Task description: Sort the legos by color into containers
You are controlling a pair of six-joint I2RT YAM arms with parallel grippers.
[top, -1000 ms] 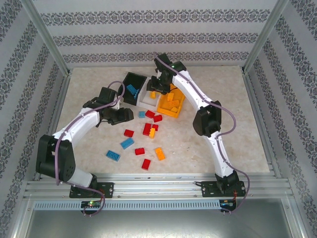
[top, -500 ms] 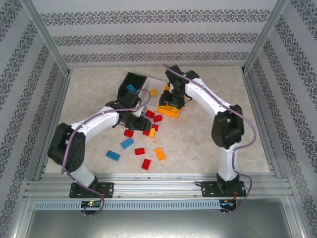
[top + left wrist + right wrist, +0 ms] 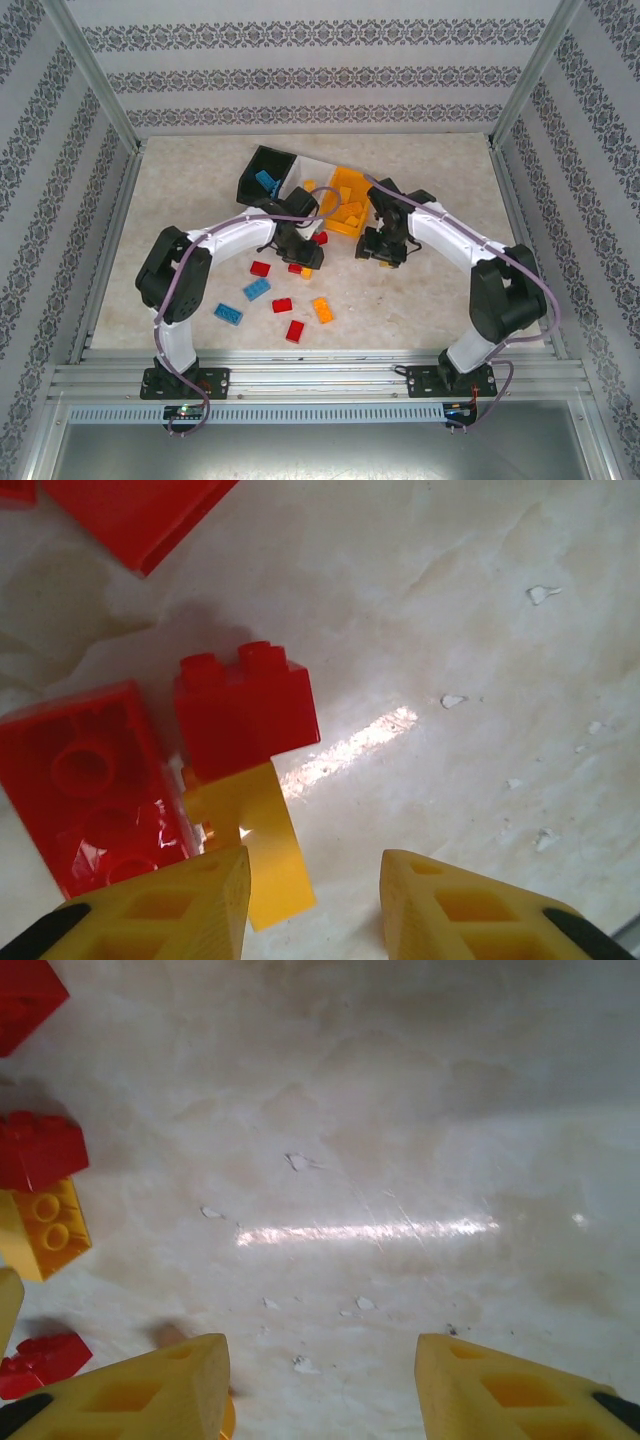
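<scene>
A robotics lab test cell: a pale marble-look surface (image 3: 450,290) boxed in by bare aluminium frame posts (image 3: 100,85) and grey pattern-striped wall panels (image 3: 320,75), with two white robot arms (image 3: 230,235) bolted to slotted aluminium rails (image 3: 320,378) at its near edge.

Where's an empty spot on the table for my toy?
Bare table lies right of the orange bin and left of the black bin. The middle is crowded: legos lie scattered there.
</scene>
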